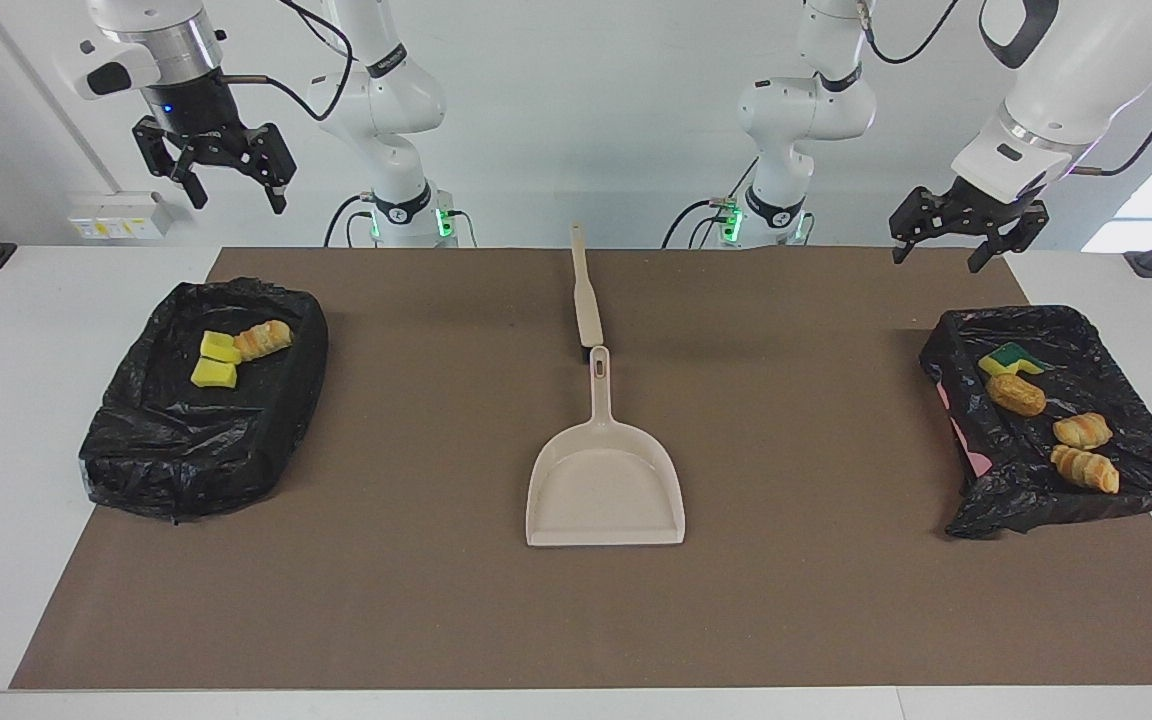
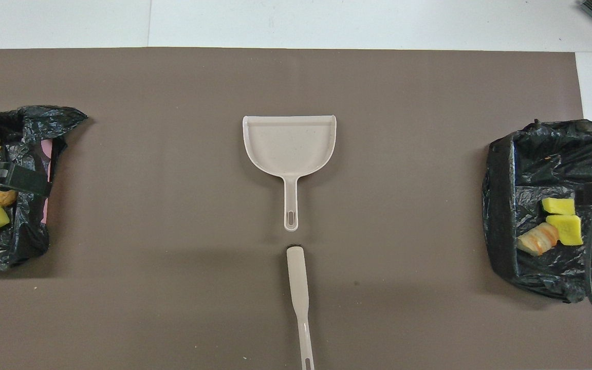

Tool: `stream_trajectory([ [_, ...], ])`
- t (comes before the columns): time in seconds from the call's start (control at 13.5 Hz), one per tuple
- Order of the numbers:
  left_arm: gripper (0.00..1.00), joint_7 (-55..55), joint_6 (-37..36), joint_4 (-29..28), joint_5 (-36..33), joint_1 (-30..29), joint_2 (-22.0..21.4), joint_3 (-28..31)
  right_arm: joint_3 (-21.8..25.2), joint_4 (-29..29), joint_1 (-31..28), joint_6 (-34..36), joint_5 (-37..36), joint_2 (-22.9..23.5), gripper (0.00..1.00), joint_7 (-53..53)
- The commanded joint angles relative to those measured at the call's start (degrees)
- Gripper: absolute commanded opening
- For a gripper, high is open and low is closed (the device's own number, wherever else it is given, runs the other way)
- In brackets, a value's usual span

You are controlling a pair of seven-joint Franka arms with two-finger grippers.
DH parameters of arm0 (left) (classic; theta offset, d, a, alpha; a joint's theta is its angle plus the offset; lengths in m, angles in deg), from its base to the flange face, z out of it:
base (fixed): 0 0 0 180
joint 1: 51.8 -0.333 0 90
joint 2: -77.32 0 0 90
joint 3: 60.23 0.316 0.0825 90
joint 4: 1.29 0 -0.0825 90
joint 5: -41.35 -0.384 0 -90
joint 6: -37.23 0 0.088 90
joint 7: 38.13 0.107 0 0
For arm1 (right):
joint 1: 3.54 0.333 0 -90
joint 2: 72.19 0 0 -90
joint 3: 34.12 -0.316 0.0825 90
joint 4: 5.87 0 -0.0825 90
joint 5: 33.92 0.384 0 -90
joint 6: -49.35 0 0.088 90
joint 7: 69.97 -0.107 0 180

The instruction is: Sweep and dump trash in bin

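The trash lies in two black-lined bins. In the bin at the right arm's end are yellow sponge chunks and a croissant piece. The bin at the left arm's end holds two croissant pieces, a brown peanut-shaped piece and a yellow-green sponge. My right gripper hangs open and empty high over its bin. Also raised over the bin at its own end, my left gripper is open with nothing in it.
A beige dustpan lies at mid-table on the brown mat, its handle toward the robots. A beige brush handle lies in line with it, nearer the robots. White tabletop borders the mat.
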State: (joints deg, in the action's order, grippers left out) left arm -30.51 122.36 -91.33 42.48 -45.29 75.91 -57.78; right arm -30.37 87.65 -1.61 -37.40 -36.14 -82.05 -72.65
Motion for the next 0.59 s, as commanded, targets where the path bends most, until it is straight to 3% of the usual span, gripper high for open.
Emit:
stream_trajectory([
  [0.0,1.00,0.9,-0.9,0.9,-0.6,-0.4,0.2,-0.3,-0.1,0.3,-0.3,-0.8,1.0,-0.4,1.00,0.0],
  [0.52,1.00,0.9,-0.7,0.5,-0.6,-0.4,0.1,-0.2,-0.1,0.3,-0.3,-0.8,1.0,-0.4,1.00,0.0],
])
